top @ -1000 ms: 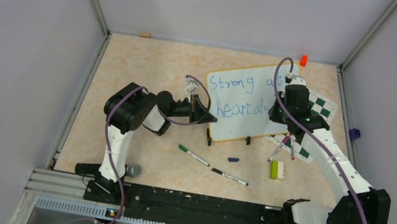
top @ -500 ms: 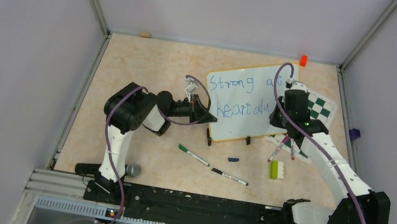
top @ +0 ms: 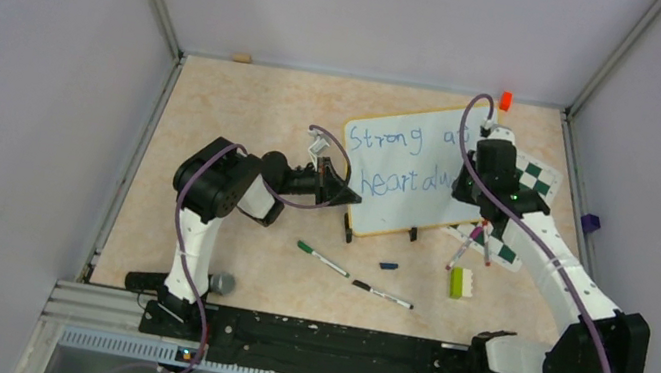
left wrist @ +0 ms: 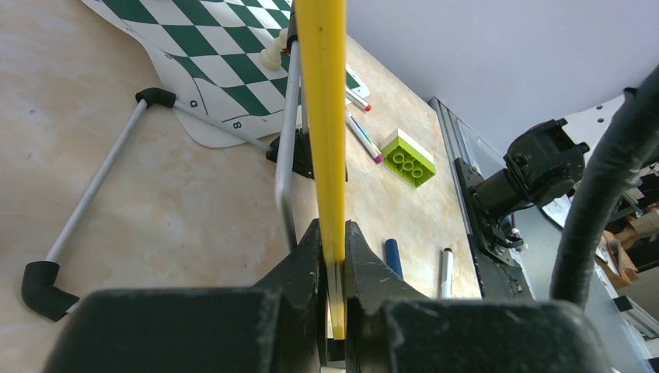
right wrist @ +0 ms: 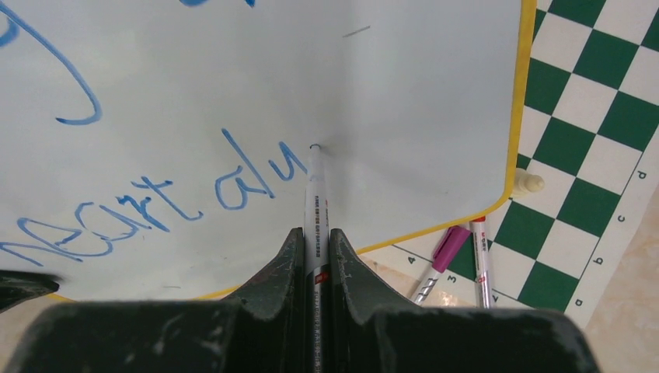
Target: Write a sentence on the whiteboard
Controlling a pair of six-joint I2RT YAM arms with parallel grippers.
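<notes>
My right hand (right wrist: 316, 249) is clenched on a white marker (right wrist: 315, 194), whose tip at 12 o'clock touches the whiteboard (right wrist: 404, 93). The blue sentence (right wrist: 155, 198) ends just beside the tip, at 8 o'clock. My left hand (left wrist: 332, 252) pinches the board's yellow rim (left wrist: 322, 116). The whiteboard stands tilted on the counter (top: 248, 112), with the green-and-white chessboard (right wrist: 598, 132) at 3 o'clock.
</notes>
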